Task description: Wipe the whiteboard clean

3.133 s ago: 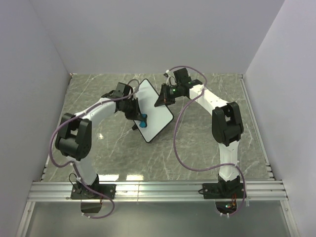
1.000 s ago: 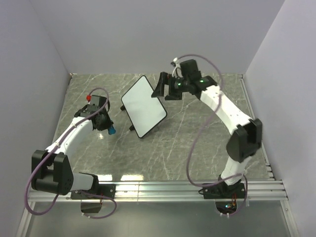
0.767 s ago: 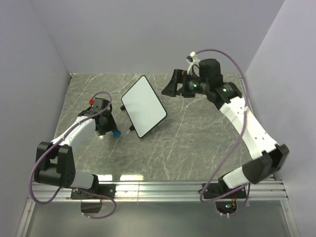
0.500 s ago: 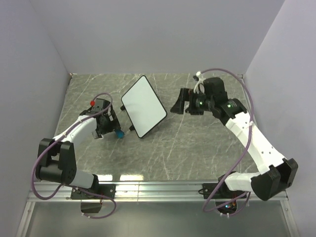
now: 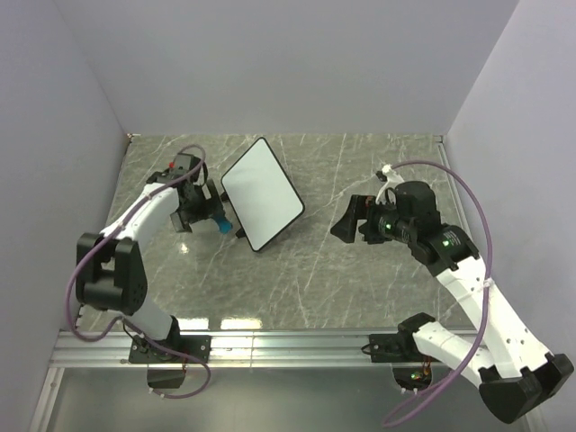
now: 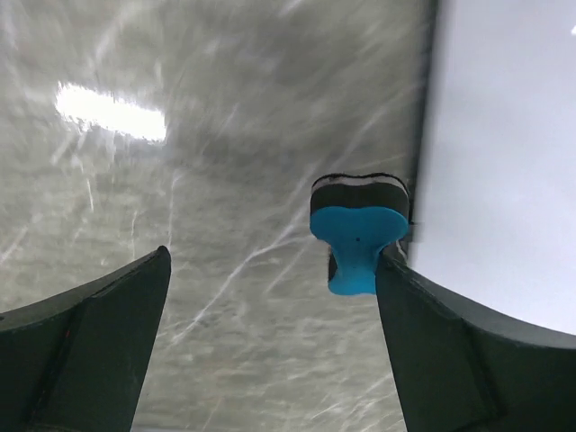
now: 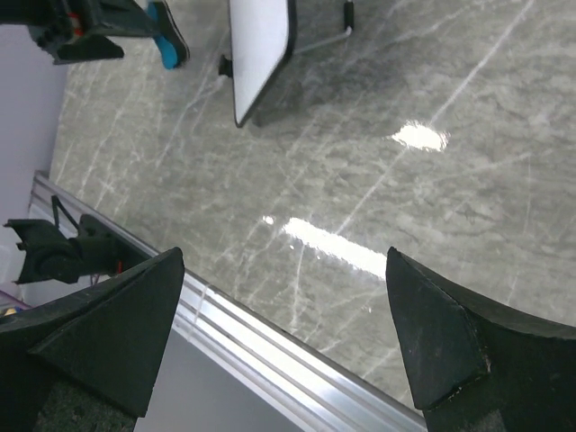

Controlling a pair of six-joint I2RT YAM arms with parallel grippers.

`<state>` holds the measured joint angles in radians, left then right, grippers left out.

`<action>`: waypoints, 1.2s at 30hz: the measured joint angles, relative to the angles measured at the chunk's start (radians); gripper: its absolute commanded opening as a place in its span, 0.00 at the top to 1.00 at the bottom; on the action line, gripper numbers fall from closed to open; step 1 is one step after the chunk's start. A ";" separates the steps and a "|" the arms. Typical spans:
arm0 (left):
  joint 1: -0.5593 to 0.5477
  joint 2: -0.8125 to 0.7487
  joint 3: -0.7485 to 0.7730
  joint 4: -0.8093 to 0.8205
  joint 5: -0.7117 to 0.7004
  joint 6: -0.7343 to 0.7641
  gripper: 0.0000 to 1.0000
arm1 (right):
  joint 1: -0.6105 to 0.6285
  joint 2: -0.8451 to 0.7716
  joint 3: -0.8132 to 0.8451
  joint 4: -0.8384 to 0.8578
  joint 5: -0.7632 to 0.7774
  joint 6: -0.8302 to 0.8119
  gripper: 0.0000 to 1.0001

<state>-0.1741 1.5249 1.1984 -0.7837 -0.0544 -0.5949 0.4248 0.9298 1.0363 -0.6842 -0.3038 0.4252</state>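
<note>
The left gripper [image 6: 272, 256] has its jaws spread wide and grips nothing. The eraser [image 6: 358, 236] hangs between them, clear of the table [image 5: 297, 279]. It clings to the right-hand finger [image 6: 450, 360]. Just past that finger, to the gripper's right, is the whiteboard [image 5: 261, 193]. It is propped on its feet toward the far left of the table, and the eraser is close beside its left edge. From above, the board's long axis runs from far to near, slanting a little rightward as it comes near. Its face shows plain white, with no marks to be made out in any view. The right gripper [image 5: 340, 225] is also wide open and empty. It hangs over bare table well apart from the board, on the board's right, with its fingers pointing back toward it. The left arm is by far the nearer to both eraser and board. Judged from the left jaws starting to close on the eraser, the wiping looks unfinished. Any further stroke would fall to the left arm, which would close on the eraser and carry it rightward onto the board.
</note>
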 measured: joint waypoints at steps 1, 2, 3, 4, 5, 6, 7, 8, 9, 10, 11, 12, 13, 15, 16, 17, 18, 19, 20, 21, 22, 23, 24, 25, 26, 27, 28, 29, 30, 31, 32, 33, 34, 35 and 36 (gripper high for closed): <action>0.000 0.032 -0.002 -0.006 0.003 0.000 0.05 | 0.000 -0.011 -0.012 -0.001 0.001 0.000 0.00; 0.000 0.058 -0.016 -0.014 0.006 0.000 0.11 | 0.000 -0.022 -0.021 -0.007 0.005 0.000 0.00; 0.003 0.073 -0.034 -0.023 0.010 -0.001 0.38 | 0.000 -0.037 -0.030 -0.013 0.006 0.000 0.00; 0.008 0.082 -0.053 -0.043 0.022 -0.004 0.53 | 0.000 -0.048 -0.035 -0.021 0.006 0.000 0.00; 0.014 0.086 -0.068 -0.077 0.033 -0.007 0.65 | 0.000 -0.061 -0.038 -0.030 0.008 0.000 0.00; 0.019 0.086 -0.074 -0.099 0.035 -0.012 0.70 | 0.000 -0.077 -0.041 -0.039 0.008 0.000 0.00; 0.024 0.086 -0.074 -0.113 0.043 -0.018 0.76 | 0.000 -0.093 -0.044 -0.047 0.008 0.000 0.00; 0.034 0.084 -0.074 -0.120 0.063 -0.018 0.77 | 0.000 -0.112 -0.047 -0.052 0.008 0.000 0.00; 0.039 0.084 -0.072 -0.125 0.076 -0.019 0.85 | 0.000 -0.130 -0.050 -0.058 0.008 0.001 0.00; 0.041 0.084 -0.066 -0.135 0.073 -0.019 0.95 | 0.000 -0.151 -0.053 -0.065 0.008 0.002 0.00; 0.041 0.087 -0.055 -0.150 0.083 -0.016 1.00 | 0.000 -0.169 -0.056 -0.068 0.008 0.003 0.00; 0.039 0.089 -0.041 -0.166 0.094 -0.015 1.00 | 0.000 -0.192 -0.059 -0.080 0.009 0.005 0.00; 0.035 0.092 -0.021 -0.177 0.104 -0.011 1.00 | 0.000 -0.205 -0.060 -0.090 0.012 0.005 0.00; 0.026 0.092 0.002 -0.187 0.105 -0.004 0.50 | 0.000 -0.235 -0.061 -0.114 0.020 0.004 0.00; 0.023 0.091 0.013 -0.194 0.102 0.005 0.01 | 0.000 -0.246 -0.061 -0.125 0.024 0.004 0.00; 0.021 0.091 0.020 -0.203 0.097 0.003 0.01 | 0.000 -0.259 -0.061 -0.138 0.029 0.005 0.00; 0.018 0.091 0.024 -0.214 0.086 0.004 0.01 | 0.000 -0.274 -0.061 -0.151 0.032 0.005 0.00; 0.016 0.089 0.025 -0.226 0.074 0.002 0.01 | 0.000 -0.292 -0.061 -0.166 0.035 0.005 0.00; 0.016 0.087 0.023 -0.236 0.063 -0.001 0.00 | 0.000 -0.308 -0.062 -0.179 0.039 0.006 0.00; 0.016 0.082 0.016 -0.242 0.050 -0.002 0.01 | 0.000 -0.331 -0.063 -0.194 0.046 0.009 0.00; 0.016 0.072 0.005 -0.243 0.042 -0.005 0.01 | 0.000 -0.348 -0.066 -0.207 0.052 0.012 0.00; 0.017 0.060 -0.005 -0.247 0.034 -0.013 0.01 | 0.000 -0.373 -0.070 -0.220 0.057 0.014 0.00; 0.017 0.042 -0.020 -0.249 0.027 -0.023 0.01 | 0.000 -0.399 -0.076 -0.230 0.059 0.018 0.00; 0.018 0.026 -0.033 -0.250 0.024 -0.031 0.01 | 0.000 -0.421 -0.082 -0.242 0.061 0.023 0.00; 0.017 0.008 -0.047 -0.251 0.020 -0.039 0.00 | 0.000 -0.441 -0.087 -0.253 0.062 0.027 0.00; 0.017 -0.006 -0.058 -0.252 0.019 -0.047 0.01 | 0.000 -0.454 -0.091 -0.261 0.063 0.029 0.00; 0.017 -0.016 -0.067 -0.253 0.013 -0.053 0.01 | 0.000 -0.464 -0.094 -0.270 0.063 0.032 0.00; 0.017 -0.017 -0.069 -0.258 0.008 -0.056 0.01 | 0.000 -0.467 -0.094 -0.276 0.064 0.035 0.00; 0.017 -0.014 -0.069 -0.260 0.002 -0.056 0.00 | 0.000 -0.467 -0.094 -0.278 0.063 0.036 0.00; 0.017 -0.008 -0.070 -0.258 -0.004 -0.054 0.01 | 0.000 -0.465 -0.094 -0.278 0.063 0.037 0.00; 0.019 -0.002 -0.076 -0.251 -0.004 -0.050 0.01 | 0.000 -0.457 -0.095 -0.277 0.060 0.038 0.00; 0.025 0.010 -0.079 -0.252 0.005 -0.044 0.00 | 0.000 -0.449 -0.095 -0.276 0.055 0.038 0.00; 0.030 0.021 -0.079 -0.254 0.014 -0.038 0.01 | 0.000 -0.439 -0.095 -0.274 0.051 0.038 0.00; 0.035 0.031 -0.079 -0.247 0.013 -0.032 0.01 | 0.000 -0.425 -0.095 -0.272 0.047 0.038 0.00; 0.045 0.039 -0.082 -0.234 0.017 -0.025 0.01 | 0.000 -0.412 -0.095 -0.270 0.043 0.037 0.00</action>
<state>-0.1295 1.5635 1.1164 -1.0176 -0.0376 -0.6201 0.4248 0.5182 0.9409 -0.9539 -0.2604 0.4625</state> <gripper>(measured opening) 0.994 0.996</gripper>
